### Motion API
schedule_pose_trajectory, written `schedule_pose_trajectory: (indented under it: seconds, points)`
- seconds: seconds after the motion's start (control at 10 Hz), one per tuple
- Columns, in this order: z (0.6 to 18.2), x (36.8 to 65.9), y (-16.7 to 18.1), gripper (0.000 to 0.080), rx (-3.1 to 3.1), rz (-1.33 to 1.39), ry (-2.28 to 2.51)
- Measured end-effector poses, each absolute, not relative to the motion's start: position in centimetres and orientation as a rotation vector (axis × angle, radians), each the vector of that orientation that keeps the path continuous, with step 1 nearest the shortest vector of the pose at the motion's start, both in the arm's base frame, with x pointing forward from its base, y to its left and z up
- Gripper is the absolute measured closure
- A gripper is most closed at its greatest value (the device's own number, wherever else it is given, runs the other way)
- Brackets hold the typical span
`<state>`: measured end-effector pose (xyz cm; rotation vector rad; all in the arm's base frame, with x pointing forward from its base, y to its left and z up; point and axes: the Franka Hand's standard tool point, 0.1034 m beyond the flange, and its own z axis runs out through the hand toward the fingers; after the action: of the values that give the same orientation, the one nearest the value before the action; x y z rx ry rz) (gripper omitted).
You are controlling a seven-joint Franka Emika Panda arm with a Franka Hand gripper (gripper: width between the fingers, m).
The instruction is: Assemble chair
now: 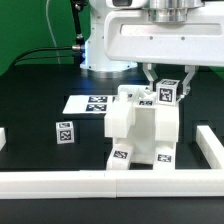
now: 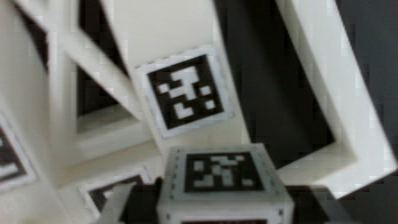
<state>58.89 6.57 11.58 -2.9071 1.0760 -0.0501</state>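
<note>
A smooth, square-edged white border rail (image 1: pixel 60 182) runs along the front of the matte black table (image 1: pixel 35 105). Behind it, 1 loose tagged cube (image 1: pixel 65 131) sits apart from the blocky white plastic chair (image 1: pixel 135 125), which stands mid-table. At the chair's top, the gripper (image 1: pixel 168 90) has 2 fingers flanking a tagged square block (image 1: pixel 167 95); they clamp it. Farther back lies the flat marker board (image 1: pixel 88 103).

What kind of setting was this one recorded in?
Probably a robotics lab bench: a black table edged by a white rail, with a part-built tagged chair and a marker board on it.
</note>
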Motion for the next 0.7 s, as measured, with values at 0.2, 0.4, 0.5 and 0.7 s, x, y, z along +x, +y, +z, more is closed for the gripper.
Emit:
schedule_pose_trajectory:
  seconds: [0.2, 0.4, 0.5, 0.7]
  points:
    - [11.52, 58.83, 7.17, 0.0518, -2.681, -0.046, 1.542]
    - [11.49, 59.12, 7.53, 0.0518, -2.467, -0.048, 1.819]
    - [11.47, 59.14, 7.47, 0.0518, -2.426, -0.053, 1.858]
    - [11.41, 59.11, 7.46, 0.0517, -2.473, -0.056, 1.798]
